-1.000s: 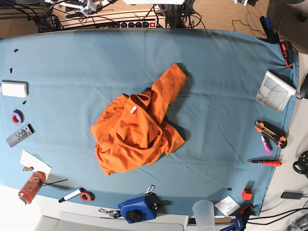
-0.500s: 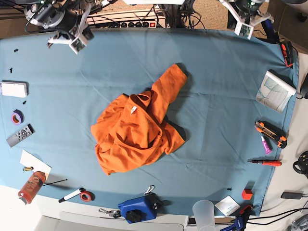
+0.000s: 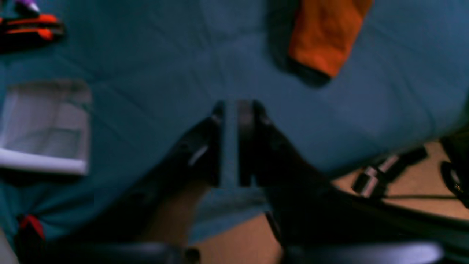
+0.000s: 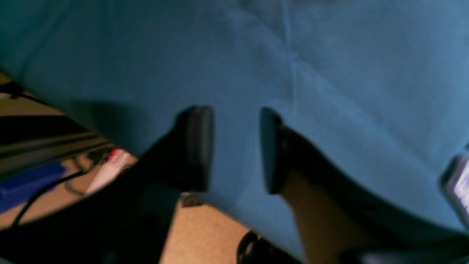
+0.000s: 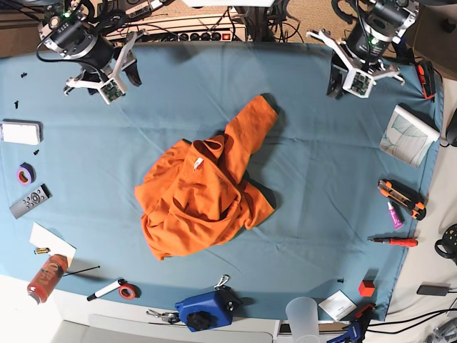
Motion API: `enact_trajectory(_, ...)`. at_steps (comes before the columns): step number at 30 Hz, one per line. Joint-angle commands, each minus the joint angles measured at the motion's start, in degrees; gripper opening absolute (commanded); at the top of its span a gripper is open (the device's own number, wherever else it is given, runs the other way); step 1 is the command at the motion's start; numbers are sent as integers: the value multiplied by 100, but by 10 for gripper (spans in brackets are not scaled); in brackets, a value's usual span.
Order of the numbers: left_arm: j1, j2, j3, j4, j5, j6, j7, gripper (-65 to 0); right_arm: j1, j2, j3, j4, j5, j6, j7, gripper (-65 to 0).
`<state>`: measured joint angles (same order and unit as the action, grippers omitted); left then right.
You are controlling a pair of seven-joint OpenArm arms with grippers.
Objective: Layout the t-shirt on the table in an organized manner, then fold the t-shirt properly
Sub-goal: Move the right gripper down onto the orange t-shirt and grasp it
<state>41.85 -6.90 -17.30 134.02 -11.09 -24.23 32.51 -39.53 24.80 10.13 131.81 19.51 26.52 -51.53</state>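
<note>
Black fingers (image 3: 215, 146) of the left gripper (image 3: 230, 145) stand with only a narrow gap between them, and nothing is in this gap; I see only blue cloth behind. The right gripper (image 4: 234, 148) has its fingers (image 4: 198, 146) clearly wider apart, also with nothing between them. Both pictures from the wrists are blurred, so small details I cannot read.

Both grippers are above the far edge of the table (image 5: 314, 236), one near each far corner, and they are well apart from the t-shirt (image 5: 200, 196). The shirt lies crumpled in a heap near the middle of the table, one sleeve pointing to the far side, the white tag visible at the neck. In the left wrist view only this sleeve end shows.

I judge that the first step, laying out the shirt, is not yet begun. The next move, I think, calls for both arms to come to the heap and to take two separate points, perhaps the sleeve and the hem, so the cloth can be pulled flat. Tools along the table edges should be avoided.
</note>
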Motion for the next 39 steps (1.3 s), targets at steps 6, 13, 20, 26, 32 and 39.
enact_trajectory(6, -238, -289, -13, 98, -50, 127, -258, -477, 748, -79, 33, 76, 61, -232, 398, -405)
enact_trajectory(13, -284, -282, -13, 98, -52, 122, -260, -477, 2081, -518, -94, -568, 446, -273, 402, -405)
enact_trajectory(20, -282, -280, -13, 98, -52, 122, -258, -477, 3119, -942, -1220, -1757, -55, -251, 396, -405)
enact_trajectory(26, -282, -280, -13, 98, -52, 125, -258, -477, 3560, -1340, -1891, -2476, -455, -485, 223, -405)
enact_trajectory(32, -282, -280, -13, 98, -52, 122, -258, -477, 3589, -1676, -2068, -3029, -605, -485, 249, -405)
enact_trajectory(39, -297, -280, -13, 98, -55, 122, -260, -477, 3591, -1751, -2068, -3250, -754, -487, 354, -449)
